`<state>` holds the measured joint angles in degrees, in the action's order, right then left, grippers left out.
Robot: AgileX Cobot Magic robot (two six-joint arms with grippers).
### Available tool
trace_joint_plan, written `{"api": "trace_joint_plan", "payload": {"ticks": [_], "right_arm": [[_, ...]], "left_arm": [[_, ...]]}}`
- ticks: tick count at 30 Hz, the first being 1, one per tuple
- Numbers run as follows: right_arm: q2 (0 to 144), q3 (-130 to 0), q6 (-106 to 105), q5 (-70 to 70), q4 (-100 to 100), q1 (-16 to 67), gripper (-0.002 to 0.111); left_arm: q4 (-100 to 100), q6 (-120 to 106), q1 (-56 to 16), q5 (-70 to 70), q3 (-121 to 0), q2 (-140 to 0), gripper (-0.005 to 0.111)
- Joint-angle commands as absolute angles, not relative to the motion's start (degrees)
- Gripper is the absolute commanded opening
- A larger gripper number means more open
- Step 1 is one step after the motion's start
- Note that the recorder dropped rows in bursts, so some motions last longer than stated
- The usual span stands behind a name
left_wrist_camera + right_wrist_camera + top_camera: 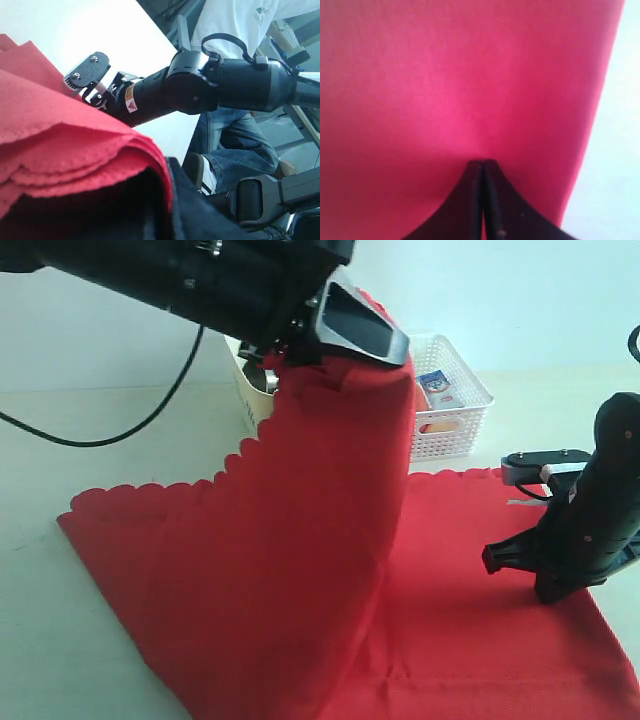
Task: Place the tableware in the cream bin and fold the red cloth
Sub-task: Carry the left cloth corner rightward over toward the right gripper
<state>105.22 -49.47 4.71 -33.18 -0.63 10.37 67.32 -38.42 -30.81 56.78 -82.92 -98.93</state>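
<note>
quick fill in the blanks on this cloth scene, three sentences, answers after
1. The left gripper holds up a corner of the cloth, whose colour is ___.
2. The right gripper rests on the cloth with its jaws ___.
3. The carton sits in the white lattice ___.
Missing words: red; shut; basket.

The cloth [300, 570] lies on the table [60, 440], part of it raised to the left end effector [290, 355] at the back. The bin [250, 390] stands behind it, the basket [465, 400] to the bin's right, a carton [438, 388] inside. The right end effector [495, 560] rests on the cloth's right part.
</note>
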Motion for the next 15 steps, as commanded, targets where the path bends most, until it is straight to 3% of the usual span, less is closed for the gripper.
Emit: {"api": "trace_joint_plan", "payload": {"ticks": [1,7,15], "right_arm": [[105.93,-49.74,4.62,-33.19,-1.09,10.04,0.0],[105.93,-49.74,4.62,-33.08,-1.24,10.04,0.0],[105.93,-52.56,4.62,-38.15,-0.98,10.04,0.0]], "left_arm": [[68.52,-37.27,-35.54,54.71,-88.34,-104.25,0.0],[67.8,-38.9,-43.04,48.37,-94.28,-115.27,0.0],[68.26,-45.25,-47.55,45.25,-94.56,-122.52,0.0]]}}
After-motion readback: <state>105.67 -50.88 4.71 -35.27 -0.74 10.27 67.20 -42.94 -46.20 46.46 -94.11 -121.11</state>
